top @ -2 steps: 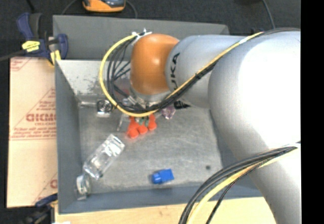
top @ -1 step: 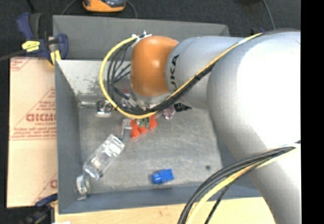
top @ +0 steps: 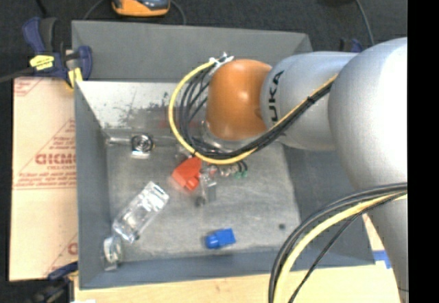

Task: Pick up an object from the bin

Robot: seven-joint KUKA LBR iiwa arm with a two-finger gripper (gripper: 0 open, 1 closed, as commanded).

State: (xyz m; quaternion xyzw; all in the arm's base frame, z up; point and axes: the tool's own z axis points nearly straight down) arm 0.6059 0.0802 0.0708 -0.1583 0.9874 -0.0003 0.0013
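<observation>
The fingers (top: 206, 190), apart or together I cannot tell, sit just beside an orange-red block (top: 186, 173) in the grey metal bin (top: 274, 192)

Grey metal bin (top: 271, 193), floor scuffed, w/ loose bits spread apart. Red block (top: 186, 174) approx. mid-floor. Clear plastic piece (top: 140, 211) lies at a slant, lower left; small metal bit (top: 112, 251) in the corner just beside it. Blue piece (top: 219, 238) near front wall. Round silver item (top: 141, 144) upper left, by back wall.
</observation>
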